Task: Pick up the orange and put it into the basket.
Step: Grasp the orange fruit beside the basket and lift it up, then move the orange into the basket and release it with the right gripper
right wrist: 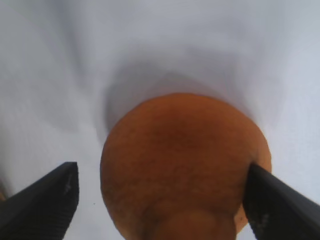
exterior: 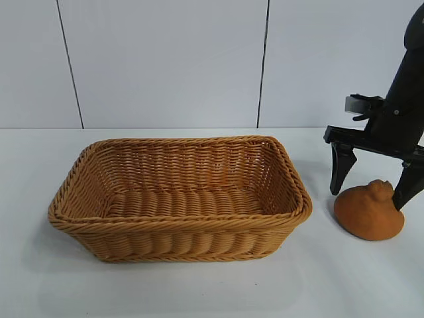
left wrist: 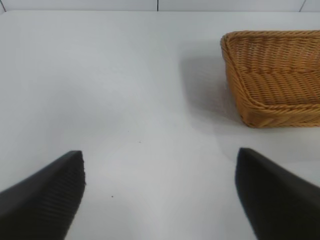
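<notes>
The right claw [exterior: 374,182], spread, straddled the orange [exterior: 368,212] on the desk [exterior: 199,285]; lifting it into the basket [exterior: 179,199] remained undone.

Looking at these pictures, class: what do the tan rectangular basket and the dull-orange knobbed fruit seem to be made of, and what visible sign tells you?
The tan rectangular woven basket: looks like wicker or a plastic imitation, going by its interlaced strands and braided rim. The dull-orange knobbed fruit: matte, slightly rough skin with a bumpy knob, so citrus peel, though possibly a replica.
</notes>
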